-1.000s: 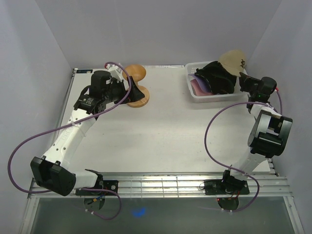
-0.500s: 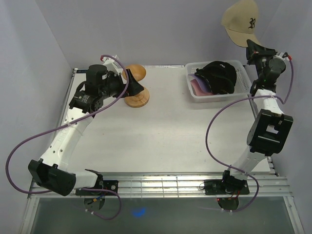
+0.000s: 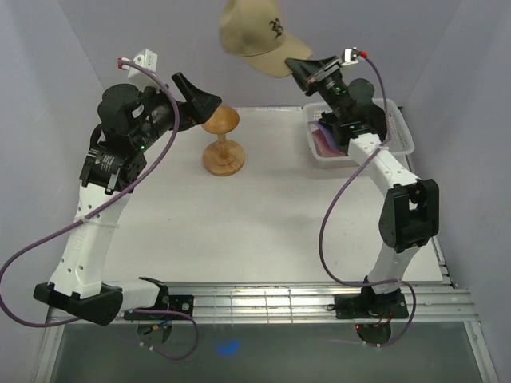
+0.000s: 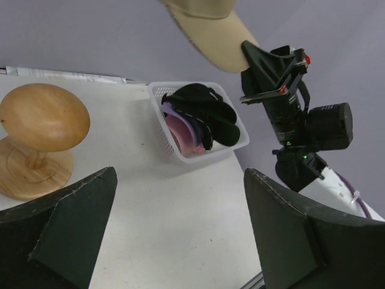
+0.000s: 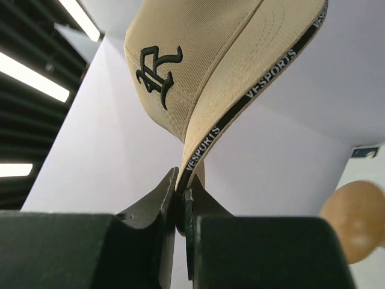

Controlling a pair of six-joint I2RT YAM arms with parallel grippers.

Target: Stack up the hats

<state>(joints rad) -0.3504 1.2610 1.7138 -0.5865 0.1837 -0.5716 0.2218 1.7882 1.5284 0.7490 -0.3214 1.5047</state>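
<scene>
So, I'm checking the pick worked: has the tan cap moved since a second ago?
Yes. The tan cap, held by the right gripper, went left from the white basket toward the wooden stand.

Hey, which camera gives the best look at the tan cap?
The top external view: almost the whole tan cap shows, crown, logo and brim, pinched by the right gripper. The right wrist view sees it close from below, the crown cut off. The left wrist view catches mostly its brim.
</scene>
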